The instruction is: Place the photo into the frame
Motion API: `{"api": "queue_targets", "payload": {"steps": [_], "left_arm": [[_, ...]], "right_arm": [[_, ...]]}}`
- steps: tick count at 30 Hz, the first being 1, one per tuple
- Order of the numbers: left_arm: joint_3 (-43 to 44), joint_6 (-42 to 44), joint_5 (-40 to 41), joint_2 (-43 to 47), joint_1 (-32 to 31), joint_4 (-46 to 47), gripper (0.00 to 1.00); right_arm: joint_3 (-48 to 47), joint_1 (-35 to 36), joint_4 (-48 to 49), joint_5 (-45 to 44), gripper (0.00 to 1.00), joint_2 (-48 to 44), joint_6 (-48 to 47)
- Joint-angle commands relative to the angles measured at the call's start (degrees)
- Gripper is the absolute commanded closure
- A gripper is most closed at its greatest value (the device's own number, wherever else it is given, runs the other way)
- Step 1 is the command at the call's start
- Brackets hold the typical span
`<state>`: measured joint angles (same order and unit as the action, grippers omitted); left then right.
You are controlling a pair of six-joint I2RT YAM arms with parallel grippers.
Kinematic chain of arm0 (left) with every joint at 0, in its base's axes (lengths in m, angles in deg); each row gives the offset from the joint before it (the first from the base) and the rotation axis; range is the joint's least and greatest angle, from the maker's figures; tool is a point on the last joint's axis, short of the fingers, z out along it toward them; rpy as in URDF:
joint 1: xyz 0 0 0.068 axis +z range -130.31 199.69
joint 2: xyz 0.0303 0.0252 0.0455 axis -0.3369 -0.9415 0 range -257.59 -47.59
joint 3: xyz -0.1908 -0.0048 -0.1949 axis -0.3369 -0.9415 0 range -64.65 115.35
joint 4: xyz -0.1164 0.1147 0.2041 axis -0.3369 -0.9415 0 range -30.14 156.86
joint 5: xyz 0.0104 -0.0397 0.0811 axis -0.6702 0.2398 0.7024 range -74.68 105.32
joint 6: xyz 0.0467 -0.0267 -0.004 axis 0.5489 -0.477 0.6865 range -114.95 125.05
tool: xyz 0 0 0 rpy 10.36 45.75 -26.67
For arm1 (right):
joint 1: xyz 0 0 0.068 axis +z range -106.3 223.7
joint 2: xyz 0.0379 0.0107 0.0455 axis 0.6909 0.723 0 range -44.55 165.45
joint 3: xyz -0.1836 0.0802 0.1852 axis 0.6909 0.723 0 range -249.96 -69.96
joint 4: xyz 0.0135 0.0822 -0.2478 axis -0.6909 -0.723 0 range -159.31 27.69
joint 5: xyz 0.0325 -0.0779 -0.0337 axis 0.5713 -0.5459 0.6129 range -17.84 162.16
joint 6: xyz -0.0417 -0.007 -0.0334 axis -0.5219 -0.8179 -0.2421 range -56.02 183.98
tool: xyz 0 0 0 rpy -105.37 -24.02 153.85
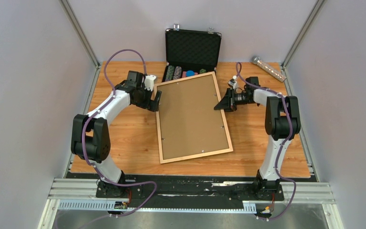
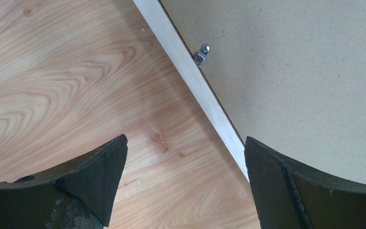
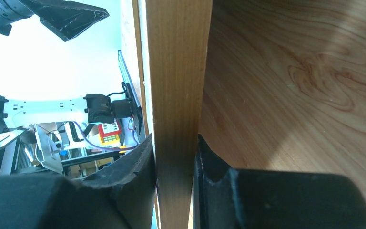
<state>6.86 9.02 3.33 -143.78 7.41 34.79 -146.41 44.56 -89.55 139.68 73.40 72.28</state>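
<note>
We find the thin light-brown wooden picture frame (image 1: 224, 117) held back-up above the wooden surface (image 1: 128, 138), with no photo visible. The right pincer (image 1: 220, 104) pinches its right rail; the left pincer (image 1: 156, 101), spread wide, straddles the left rail. We judge the left must close next.

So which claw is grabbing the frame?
The right claw: its fingers pinch the edge of the frame between them. The left claw is wide open, holding nothing.

Lt-brown wood frame (image 2: 190, 71), brown backing (image 1: 190, 119), blk case (image 1: 193, 47), woodgrain table (image 1: 124, 143)
</note>
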Motion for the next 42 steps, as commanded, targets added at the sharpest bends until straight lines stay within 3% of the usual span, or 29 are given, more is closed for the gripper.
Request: {"api": "queue_targets", "payload": {"steps": [1,10,25,33,42], "left_arm": [[-0.05,0.58,-0.89,2.05,0.50,0.34,0.00],[-0.05,0.60,-0.72,1.92,0.50,0.39,0.00],[-0.05,0.61,-0.50,2.43,0.67,0.35,0.00],[-0.04,0.73,-0.29,2.78,0.81,0.26,0.00],[0.02,0.72,-0.23,2.84,1.02,0.22,0.00]], "right_arm": [[-1.23,-0.25,1.77,3.39,1.00,-4.67,-2.44],[-2.97,-0.28,-1.10,1.15,1.00,-8.71,-0.83],[-11.84,0.57,-15.32,-7.27,1.00,-18.86,-5.08],[-21.47,4.34,-25.56,-13.02,1.00,-21.12,-10.41],[-36.96,5.83,-39.25,-14.28,1.00,-16.35,-15.29]]}}
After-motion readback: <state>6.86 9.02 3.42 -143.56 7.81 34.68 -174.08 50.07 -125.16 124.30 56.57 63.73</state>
